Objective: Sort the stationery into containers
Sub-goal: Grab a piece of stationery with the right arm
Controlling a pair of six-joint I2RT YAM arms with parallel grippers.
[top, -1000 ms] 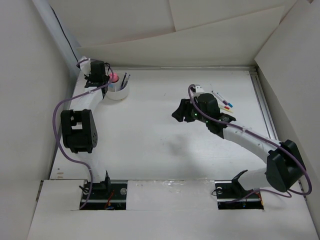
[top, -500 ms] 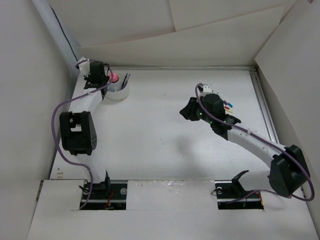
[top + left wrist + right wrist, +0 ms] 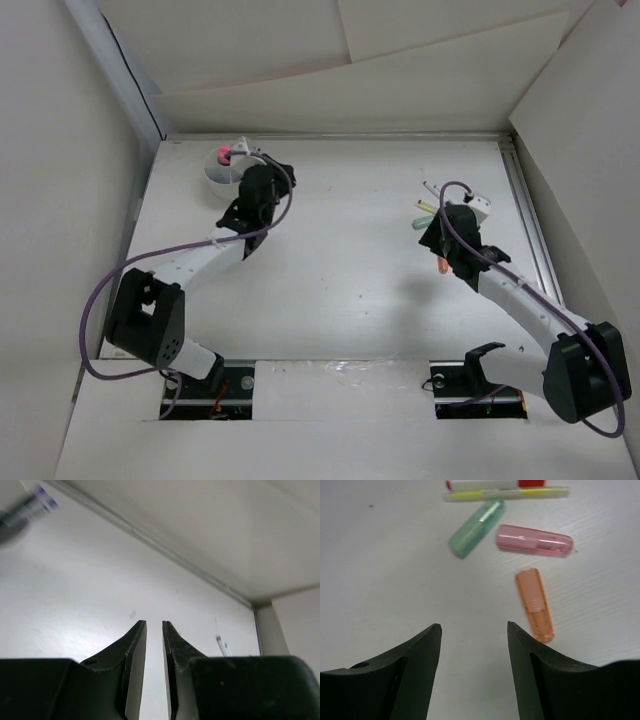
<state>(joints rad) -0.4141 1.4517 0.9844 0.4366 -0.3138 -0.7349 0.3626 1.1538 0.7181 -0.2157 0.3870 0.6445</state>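
Note:
The white cup stands at the far left with a pink-capped tube in it. My left gripper hovers just right of the cup. In the left wrist view its jaws stand a narrow gap apart with nothing between them. My right gripper is over the loose stationery at the right, open and empty. An orange piece lies just beyond its right finger. Farther off lie a pink piece, a green piece and a yellow-green pen.
A white marker with a red end lies beyond the yellow-green pen. White walls close in the table's far side and both flanks. A blurred pen with a purple band shows at the top left of the left wrist view.
My left arm has swung from the left of the cup to its right side. My right gripper has moved right and back over the loose stationery.

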